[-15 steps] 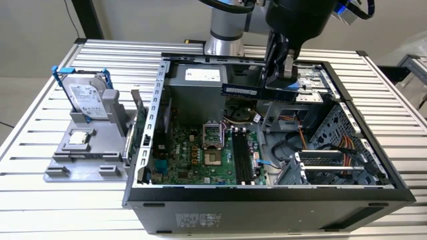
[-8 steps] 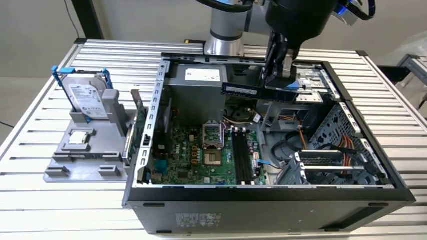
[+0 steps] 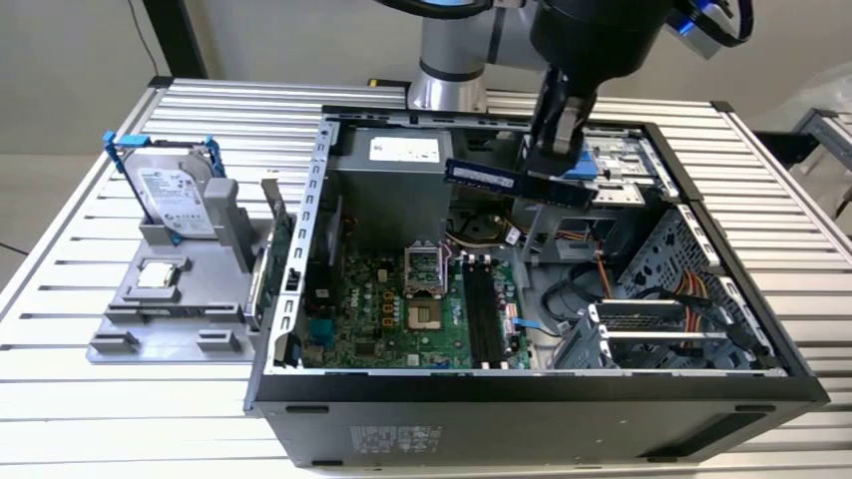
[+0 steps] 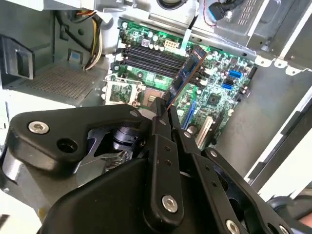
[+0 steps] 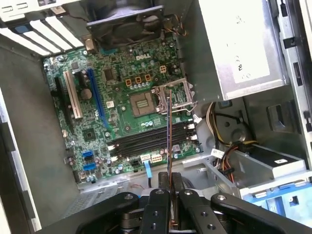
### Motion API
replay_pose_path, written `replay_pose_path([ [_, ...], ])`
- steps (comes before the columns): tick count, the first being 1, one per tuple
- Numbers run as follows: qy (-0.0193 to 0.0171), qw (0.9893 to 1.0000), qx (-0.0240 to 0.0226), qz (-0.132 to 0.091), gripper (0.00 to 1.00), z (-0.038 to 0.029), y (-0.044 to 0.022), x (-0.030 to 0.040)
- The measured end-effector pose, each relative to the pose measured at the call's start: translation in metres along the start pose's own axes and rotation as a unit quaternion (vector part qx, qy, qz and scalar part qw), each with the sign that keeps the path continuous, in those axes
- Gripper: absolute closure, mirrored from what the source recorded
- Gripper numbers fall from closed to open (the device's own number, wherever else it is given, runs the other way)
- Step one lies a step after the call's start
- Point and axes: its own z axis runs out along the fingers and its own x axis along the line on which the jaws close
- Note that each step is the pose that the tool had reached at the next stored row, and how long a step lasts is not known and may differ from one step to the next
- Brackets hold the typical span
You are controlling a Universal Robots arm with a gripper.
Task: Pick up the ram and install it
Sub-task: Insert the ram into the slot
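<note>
Aloft, ram (image 3: pixel 517 185) over motherboard (image 3: pixel 399 309), cables (image 5: pixel 210 117) alongside.

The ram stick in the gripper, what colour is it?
The ram is dark blue with a pale label, clearest in the exterior view.

The arm (image 3: pixel 600 35) reaches down from above, tool (image 3: pixel 549 168) (fingers pointing downward) pinching the ram (image 3: pixel 490 176).

The long thin ram stick (image 3: pixel 504 179) is dark blue. The flat printed motherboard (image 3: pixel 386 329) is green with black slots.
</note>
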Motion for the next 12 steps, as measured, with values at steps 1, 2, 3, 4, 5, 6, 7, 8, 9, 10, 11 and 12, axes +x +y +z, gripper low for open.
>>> replay_pose_path([
  [1,-0.0002,1.0,0.0003,0.007,1.0,0.0,0.0,0.0],
  [2,-0.0004,0.9999,0.0006,0.015,1.0,0.0,0.0,0.0],
  [3,-0.0006,0.9997,0.0008,0.023,1.0,0.0,0.0,0.0],
  [4,-0.0008,0.9995,0.0011,0.031,1.0,0.0,0.0,0.0],
  [5,-0.001,0.9992,0.0014,0.039,1.0,0.0,0.0,0.0],
  [6,-0.0012,0.9989,0.0017,0.046,1.0,0.0,0.0,0.0],
  [7,-0.0014,0.9985,0.002,0.054,1.0,0.0,0.0,0.0],
  [8,-0.0016,0.9981,0.0023,0.062,1.0,0.0,0.0,0.0],
  [9,-0.0018,0.9976,0.0026,0.069,1.0,0.0,0.0,0.0],
  [10,-0.002,0.997,0.0029,0.077,1.0,0.0,0.0,0.0],
  [11,-0.0022,0.9964,0.0031,0.084,1.0,0.0,0.0,0.0],
  [12,-0.0024,0.9958,0.0034,0.092,1.0,0.0,0.0,0.0],
])
